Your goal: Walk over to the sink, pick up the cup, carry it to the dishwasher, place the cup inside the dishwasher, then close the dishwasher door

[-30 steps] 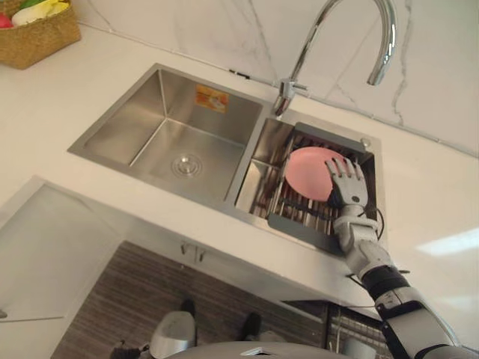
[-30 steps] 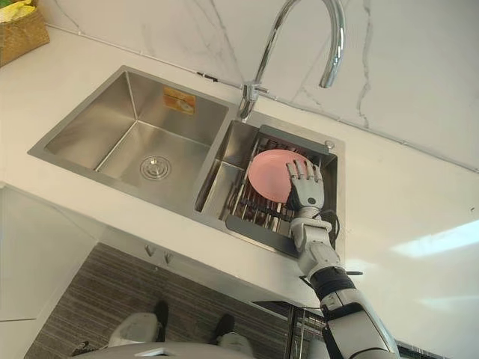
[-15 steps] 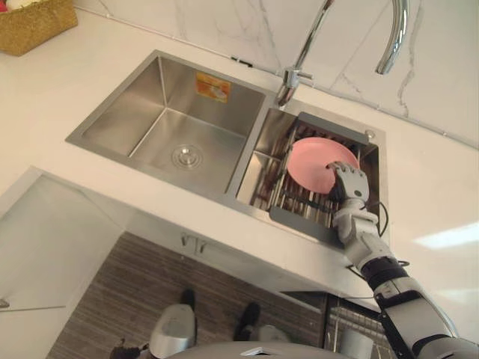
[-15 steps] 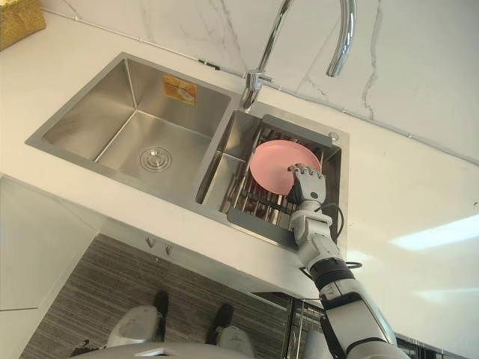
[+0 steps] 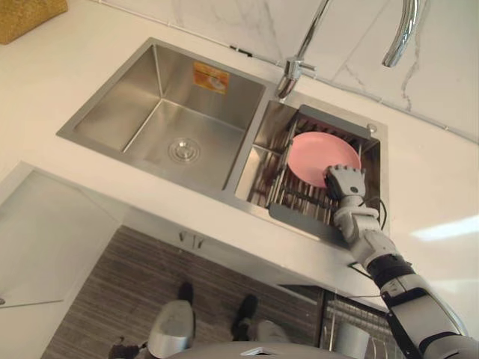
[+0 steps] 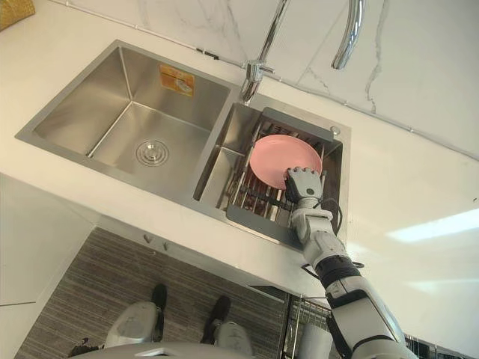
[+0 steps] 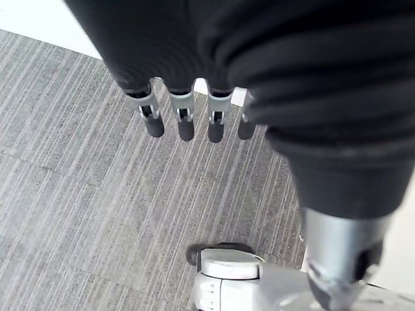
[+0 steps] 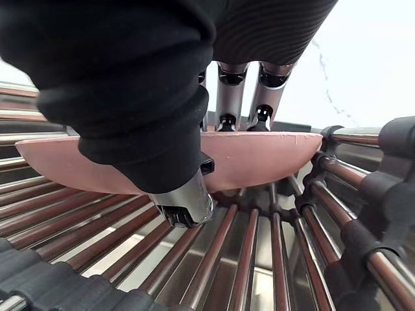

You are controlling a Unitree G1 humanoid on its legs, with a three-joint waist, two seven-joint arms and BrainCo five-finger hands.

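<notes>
**Right hand takes hold of a pink plate in the sink rack**

The left hand (image 7: 168, 39) hangs low over the grey striped floor (image 7: 78, 181). Its fingers (image 7: 183, 120) are straight and relaxed, and there is nothing in them.

The right hand (image 5: 344, 182) reaches down into the smaller basin of the sink (image 5: 127, 112). There I see no cup; the thing it takes is a pink plate (image 5: 318, 155). The fingers (image 8: 228, 97) bend over the plate's rim and their tips go out of sight behind it. The thumb (image 8: 185, 201) lies against the plate's side that faces the palm, so the rim is pinched between thumb and fingers.

The plate stands tilted on the metal bars of a dish rack (image 5: 299, 218), and the bars run directly under the thumb. Most of the plate is beyond the fingertips, toward the wall.

To the thumb's side lies the large basin with its round drain. Beyond the fingers, past the rack, the curved faucet (image 5: 290, 75) rises from the white counter (image 5: 419, 187). Far from the fingers, across the large basin, a woven basket (image 5: 30, 11) stands on the counter.
</notes>
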